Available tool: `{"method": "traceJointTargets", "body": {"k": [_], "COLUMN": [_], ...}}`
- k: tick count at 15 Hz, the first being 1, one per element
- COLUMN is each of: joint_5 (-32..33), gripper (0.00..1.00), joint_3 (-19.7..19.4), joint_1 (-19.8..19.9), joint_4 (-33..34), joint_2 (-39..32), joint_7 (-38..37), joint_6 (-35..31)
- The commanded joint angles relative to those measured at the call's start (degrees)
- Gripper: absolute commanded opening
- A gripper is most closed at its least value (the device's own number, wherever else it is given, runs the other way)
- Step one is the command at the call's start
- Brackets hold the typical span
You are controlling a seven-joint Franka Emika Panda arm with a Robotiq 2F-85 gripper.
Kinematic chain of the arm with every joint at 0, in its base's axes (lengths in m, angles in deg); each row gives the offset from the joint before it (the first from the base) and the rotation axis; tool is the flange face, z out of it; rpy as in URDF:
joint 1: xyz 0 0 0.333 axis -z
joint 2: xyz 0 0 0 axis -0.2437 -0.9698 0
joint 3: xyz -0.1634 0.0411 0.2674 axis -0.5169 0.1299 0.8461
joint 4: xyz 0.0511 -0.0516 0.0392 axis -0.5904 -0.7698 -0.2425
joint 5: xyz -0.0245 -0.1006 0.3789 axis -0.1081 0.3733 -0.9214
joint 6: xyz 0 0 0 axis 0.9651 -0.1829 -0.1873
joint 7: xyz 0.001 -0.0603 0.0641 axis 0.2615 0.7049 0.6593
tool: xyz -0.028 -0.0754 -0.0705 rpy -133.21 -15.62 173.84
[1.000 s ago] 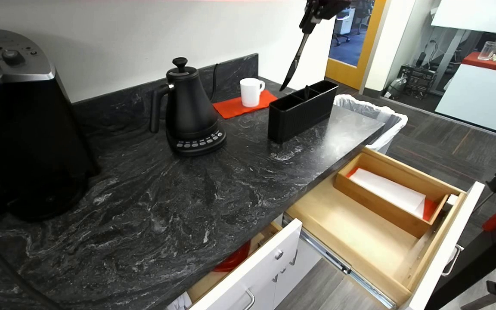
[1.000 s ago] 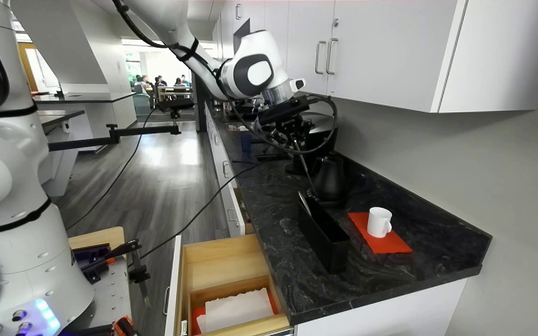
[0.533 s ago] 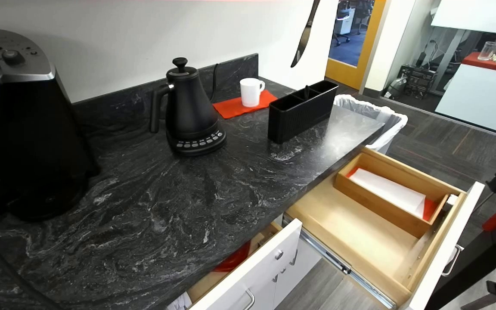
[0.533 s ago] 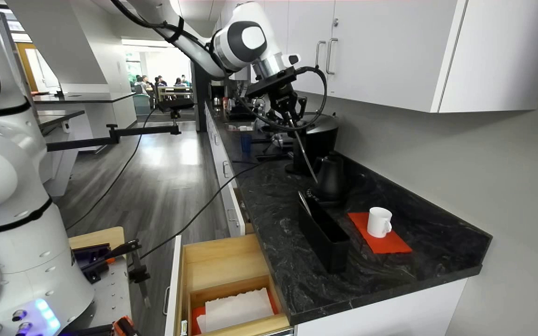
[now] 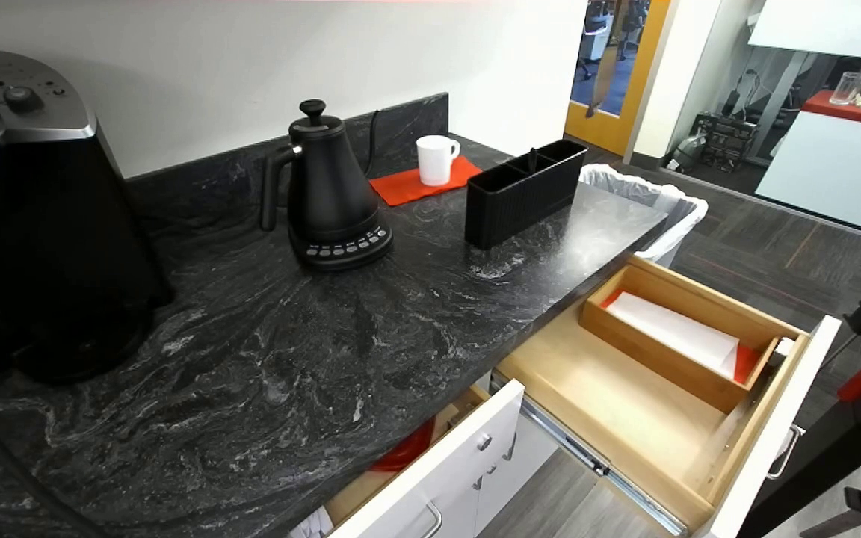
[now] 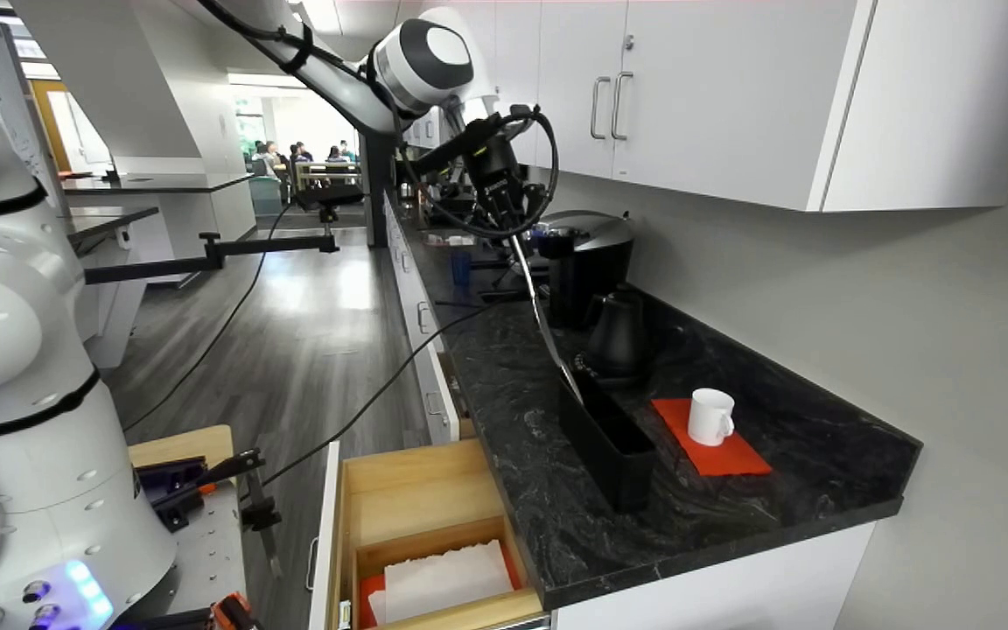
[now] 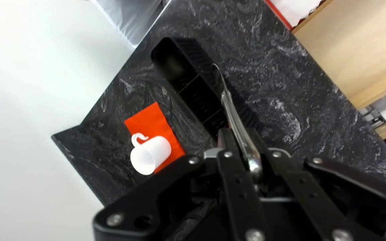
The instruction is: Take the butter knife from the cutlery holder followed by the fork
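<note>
In an exterior view, the cutlery holder (image 5: 518,211) stands on the bench (image 5: 288,351) with a white mug (image 5: 434,168) near it, and the knife (image 5: 604,78) hangs higher, apart from the holder. In an exterior view, the arm (image 6: 434,66) is higher than the holder. In the wrist view, the fingers (image 7: 230,167) pinch the knife's handle.

No text readable. Black kettle (image 5: 332,187) near wall-side edge of bench (image 5: 288,359): base buttons (image 5: 362,244) bear marks too small to read. Black machine (image 5: 49,224), same edge: marks beside knob (image 5: 23,99) illegible.
</note>
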Motion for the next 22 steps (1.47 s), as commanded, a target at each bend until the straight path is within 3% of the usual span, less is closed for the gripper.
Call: {"method": "traceJointTargets", "body": {"k": [1, 3, 6, 13, 22], "joint_5": [-1.6, -3.6, -5.0, -11.3, -16.5], "gripper": [0.07, 0.06, 0.06, 0.06, 0.06], "joint_3": [0.9, 1.1, 0.7, -2.2, -6.8], "joint_1": [-1.5, -2.0, -2.1, -0.4, 3.1], "joint_4": [-3.5, -5.0, -9.2, -16.1, -23.9], "joint_2": [2.8, 2.6, 3.3, 3.9, 2.5], "joint_7": [-5.0, -6.1, -6.8, -7.9, -7.8], "joint_6": [7.8, 10.1, 5.7, 3.1, -11.5]}}
